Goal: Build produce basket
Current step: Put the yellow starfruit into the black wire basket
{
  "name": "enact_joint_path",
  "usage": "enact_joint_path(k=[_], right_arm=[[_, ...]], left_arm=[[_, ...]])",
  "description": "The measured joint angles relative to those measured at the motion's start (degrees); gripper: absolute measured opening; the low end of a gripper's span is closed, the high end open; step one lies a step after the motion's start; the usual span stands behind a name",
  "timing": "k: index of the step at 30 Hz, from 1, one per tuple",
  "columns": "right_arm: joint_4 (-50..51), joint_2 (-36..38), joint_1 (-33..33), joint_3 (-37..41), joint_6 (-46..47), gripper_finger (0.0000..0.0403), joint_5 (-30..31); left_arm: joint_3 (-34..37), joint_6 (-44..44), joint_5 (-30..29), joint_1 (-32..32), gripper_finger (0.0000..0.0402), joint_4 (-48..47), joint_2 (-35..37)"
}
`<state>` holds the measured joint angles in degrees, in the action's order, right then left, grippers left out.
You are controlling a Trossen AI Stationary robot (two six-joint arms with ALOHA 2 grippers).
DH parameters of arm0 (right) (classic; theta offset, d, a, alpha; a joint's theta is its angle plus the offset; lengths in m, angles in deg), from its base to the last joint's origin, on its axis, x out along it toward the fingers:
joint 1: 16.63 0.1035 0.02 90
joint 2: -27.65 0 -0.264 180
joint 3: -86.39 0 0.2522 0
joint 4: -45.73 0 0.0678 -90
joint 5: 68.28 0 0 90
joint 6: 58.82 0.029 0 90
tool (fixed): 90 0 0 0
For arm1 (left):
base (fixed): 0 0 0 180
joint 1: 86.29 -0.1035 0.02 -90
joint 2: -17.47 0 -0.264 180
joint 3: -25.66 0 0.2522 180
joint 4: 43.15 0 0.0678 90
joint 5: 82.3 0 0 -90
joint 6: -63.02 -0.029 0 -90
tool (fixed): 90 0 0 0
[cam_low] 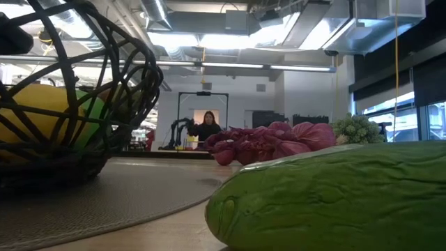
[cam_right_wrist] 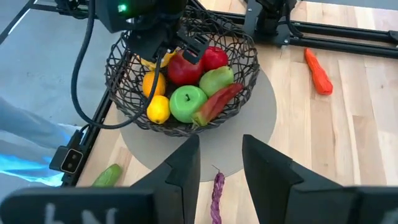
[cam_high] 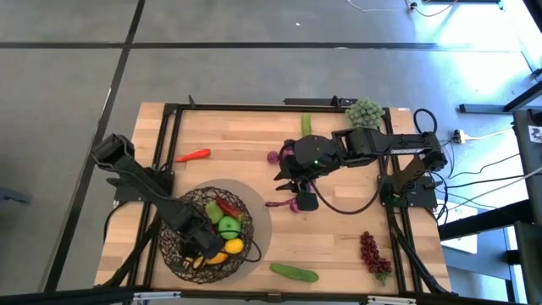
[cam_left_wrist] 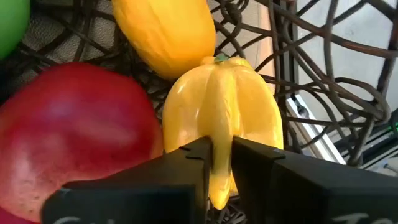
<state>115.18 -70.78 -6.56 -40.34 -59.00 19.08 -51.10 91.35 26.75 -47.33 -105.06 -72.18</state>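
The dark wire basket (cam_high: 174,244) stands on a round grey mat (cam_high: 259,212) at the table's near left. It holds a red apple (cam_left_wrist: 68,137), a lemon (cam_left_wrist: 165,31), a green apple (cam_right_wrist: 186,102) and a red chili (cam_right_wrist: 214,102). My left gripper (cam_left_wrist: 217,163) reaches down into the basket's near left part and is shut on a yellow ridged fruit (cam_left_wrist: 217,106). My right gripper (cam_right_wrist: 217,165) hangs open high above the table's middle, over a purple piece (cam_right_wrist: 217,194) that lies on the wood. My left gripper pinches one raised ridge (cam_left_wrist: 217,146) of the yellow ridged fruit between its two fingers. The fingers slant steeply down from above and grip across the ridge. The fruit lies inside the basket beside the red apple and the lemon. I cannot tell whether it rests on the mesh.
On the wood lie a red chili (cam_high: 193,156) at the left, a cucumber (cam_high: 294,272) at the near edge, dark-red grapes (cam_high: 373,254) near right, a head of broccoli and another cucumber (cam_high: 306,125) at the back. A person sits far off in the room (cam_low: 208,125).
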Motion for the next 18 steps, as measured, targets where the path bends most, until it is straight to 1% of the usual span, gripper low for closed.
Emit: enact_joint_path(k=[6,10,14,18], right_arm=[[-0.1,0.0,0.0,0.0,0.0,0.0113,0.0],[-0.1,0.0,0.0,0.0,-0.1,0.0113,0.1],[0.0,0.0,0.0,0.0,-0.1,0.0113,0.2],[0.2,0.0,0.0,0.0,-0.1,0.0113,0.2]], left_arm=[[0.0,-0.4,0.1,0.0,0.0077,-0.1,-0.1],[0.0,0.0,0.1,0.0,0.0095,-0.1,-0.1],[0.0,1.5,0.5,0.0,0.0097,-0.2,-0.1],[0.0,5.0,2.7,0.0,0.0096,-0.3,0.4]])
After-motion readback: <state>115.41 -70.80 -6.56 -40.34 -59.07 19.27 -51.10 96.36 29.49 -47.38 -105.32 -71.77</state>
